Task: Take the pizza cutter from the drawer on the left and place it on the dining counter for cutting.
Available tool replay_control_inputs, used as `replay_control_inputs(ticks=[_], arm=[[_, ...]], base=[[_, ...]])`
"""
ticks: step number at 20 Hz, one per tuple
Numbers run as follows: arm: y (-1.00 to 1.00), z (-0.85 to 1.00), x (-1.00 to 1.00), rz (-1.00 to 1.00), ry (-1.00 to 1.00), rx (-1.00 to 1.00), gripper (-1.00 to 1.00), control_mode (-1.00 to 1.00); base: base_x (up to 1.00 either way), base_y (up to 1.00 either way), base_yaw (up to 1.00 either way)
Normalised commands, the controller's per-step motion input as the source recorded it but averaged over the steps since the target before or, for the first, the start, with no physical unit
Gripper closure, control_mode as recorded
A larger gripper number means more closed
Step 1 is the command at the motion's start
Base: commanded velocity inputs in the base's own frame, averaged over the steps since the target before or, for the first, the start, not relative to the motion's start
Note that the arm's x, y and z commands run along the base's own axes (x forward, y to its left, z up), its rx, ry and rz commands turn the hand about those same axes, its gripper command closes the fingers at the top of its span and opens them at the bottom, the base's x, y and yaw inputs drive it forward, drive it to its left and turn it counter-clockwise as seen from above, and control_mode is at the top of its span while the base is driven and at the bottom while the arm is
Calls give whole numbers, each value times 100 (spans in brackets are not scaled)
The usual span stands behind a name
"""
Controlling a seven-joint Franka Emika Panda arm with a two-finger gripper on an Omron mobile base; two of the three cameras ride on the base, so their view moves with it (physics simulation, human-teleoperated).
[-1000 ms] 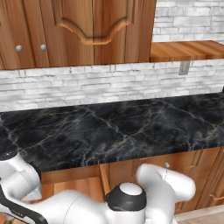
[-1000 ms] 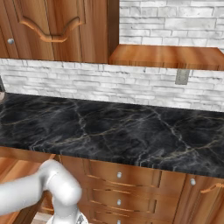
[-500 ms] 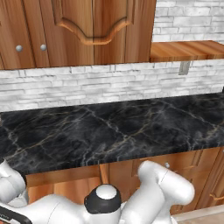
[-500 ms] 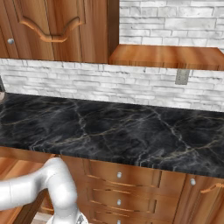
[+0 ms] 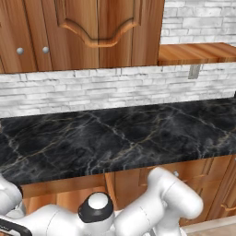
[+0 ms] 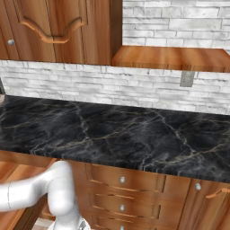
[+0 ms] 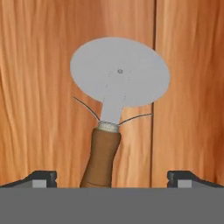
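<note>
Hand view: hand (image 7: 112, 178) spread wide above the pizza cutter (image 7: 114, 103), nothing gripped.
The pizza cutter lies in the drawer (image 7: 39, 109); grasping and carrying remain.

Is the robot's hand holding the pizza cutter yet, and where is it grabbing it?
No, nothing is held. The gripper is open, one fingertip on each side of the pizza cutter's brown handle, not touching it. The cutter lies on the drawer's wooden floor.
</note>
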Motion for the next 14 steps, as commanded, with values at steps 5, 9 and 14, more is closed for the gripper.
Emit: replay_control_inputs(ticks=[5, 9, 14], arm=[[48, -51, 19, 0, 0, -5, -100, -100], [22, -38, 2, 0, 0, 0, -100, -100], [0, -23, 0, 0, 0, 0, -100, -100]], base=[[0, 0, 0], [0, 0, 0], [0, 0, 0]])
